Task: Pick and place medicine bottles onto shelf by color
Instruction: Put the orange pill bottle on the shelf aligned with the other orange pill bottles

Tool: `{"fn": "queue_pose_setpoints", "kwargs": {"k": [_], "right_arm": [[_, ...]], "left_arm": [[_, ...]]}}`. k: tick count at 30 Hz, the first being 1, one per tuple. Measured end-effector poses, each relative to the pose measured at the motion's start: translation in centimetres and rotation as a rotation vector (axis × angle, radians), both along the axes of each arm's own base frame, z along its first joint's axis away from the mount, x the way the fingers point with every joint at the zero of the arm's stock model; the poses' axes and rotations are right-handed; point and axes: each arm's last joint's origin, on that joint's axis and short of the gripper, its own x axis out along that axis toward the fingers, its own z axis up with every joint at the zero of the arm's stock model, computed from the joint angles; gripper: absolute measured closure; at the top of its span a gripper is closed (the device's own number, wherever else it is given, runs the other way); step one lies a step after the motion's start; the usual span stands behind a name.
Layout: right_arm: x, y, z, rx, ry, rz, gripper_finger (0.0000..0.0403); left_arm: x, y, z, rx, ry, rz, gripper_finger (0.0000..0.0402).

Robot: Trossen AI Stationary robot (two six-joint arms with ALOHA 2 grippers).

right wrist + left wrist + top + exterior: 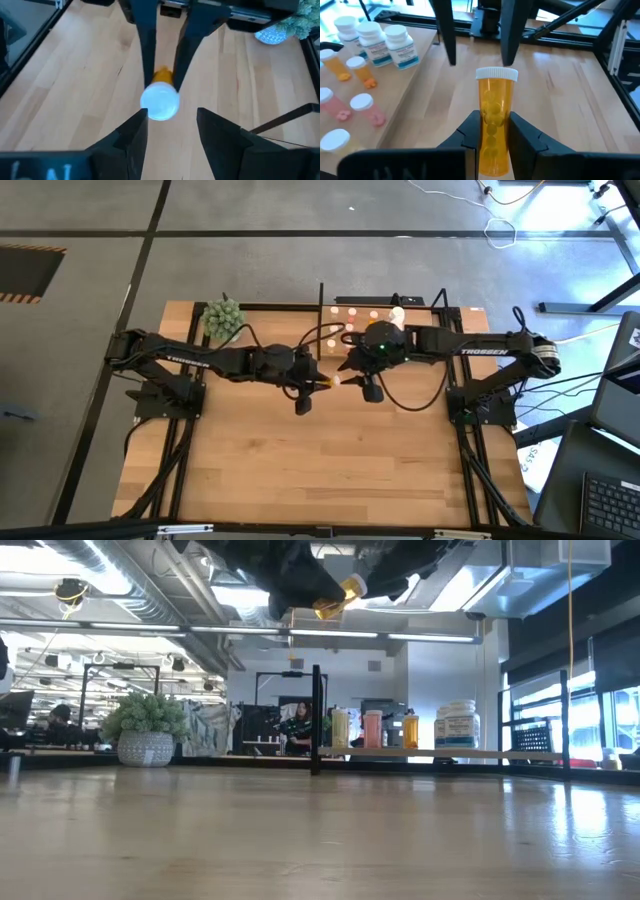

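Note:
My left gripper [312, 383] is shut on an orange medicine bottle [495, 115] with a white cap [160, 103], held high above the table's middle. It also shows in the low view [335, 600]. My right gripper [170, 122] is open and faces the cap end. Its fingers stand just short of the cap without touching it. The shelf [345, 305] stands at the table's far edge, with white [370, 37], orange [360, 70] and pink [365, 107] bottles on its board. My left gripper pinches the bottle's orange body [494, 107] between its two fingers [470, 132], on the half away from the cap. The fingers lie roughly along the bottle, and its cap end sticks out past them toward the right arm. The bottle is lifted clear of the table and slightly tilted.
A green spiky plant in a pot [224, 318] stands at the far left of the table. Black frame uprights [316, 720] edge the shelf. The wooden tabletop [320, 460] stretches toward the near edge.

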Motion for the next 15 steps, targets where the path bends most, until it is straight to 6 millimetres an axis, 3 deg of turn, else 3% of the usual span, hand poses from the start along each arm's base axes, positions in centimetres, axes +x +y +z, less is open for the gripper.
{"fn": "queue_pose_setpoints", "kwargs": {"k": [15], "right_arm": [[1.00,0.03,-1.00,0.074,0.023,-0.004,0.0231]], "left_arm": [[0.08,-0.21,0.25,0.019,-0.026,0.020,0.0347]]}}
